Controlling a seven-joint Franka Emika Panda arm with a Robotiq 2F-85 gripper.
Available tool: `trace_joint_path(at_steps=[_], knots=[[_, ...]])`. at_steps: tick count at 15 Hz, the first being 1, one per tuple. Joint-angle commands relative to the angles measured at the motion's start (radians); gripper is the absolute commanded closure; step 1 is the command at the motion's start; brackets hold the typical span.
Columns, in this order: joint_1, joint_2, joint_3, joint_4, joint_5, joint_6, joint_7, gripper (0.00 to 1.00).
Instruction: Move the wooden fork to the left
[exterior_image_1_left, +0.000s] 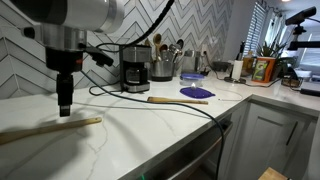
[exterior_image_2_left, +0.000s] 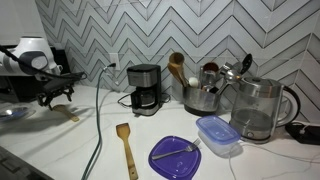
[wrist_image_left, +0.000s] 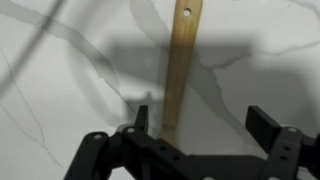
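The wooden fork is a long pale-tan utensil lying flat on the white counter at the near left. In the wrist view its handle, with a hole at the end, runs under the gripper close to one finger. My gripper hangs just above the fork, open and empty, and it also shows in the wrist view and at the left of an exterior view. A darker-brown wooden utensil lies apart near the purple disc, and both exterior views show it.
A coffee maker and a pot of utensils stand at the back wall. A glass kettle and a blue plastic container stand beside the purple plate. A black cable crosses the counter to its front edge.
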Motion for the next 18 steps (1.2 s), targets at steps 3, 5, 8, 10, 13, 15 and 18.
trace_joint_path(at_steps=[3,5,8,10,13,15,18], knots=[[-0.006,-0.318,-0.029,-0.102,0.068,-0.246,0.035,0.0],[-0.009,-0.42,-0.071,-0.131,0.073,-0.344,0.085,0.0],[-0.02,-0.556,-0.154,-0.17,0.095,-0.537,0.131,0.0],[-0.038,-0.635,-0.212,-0.194,0.09,-0.63,0.158,0.0],[-0.098,-0.747,-0.284,-0.234,0.045,-0.696,0.225,0.0],[-0.137,-0.818,-0.331,-0.269,0.03,-0.684,0.254,0.0],[-0.189,-0.915,-0.389,-0.344,0.03,-0.651,0.306,0.0]])
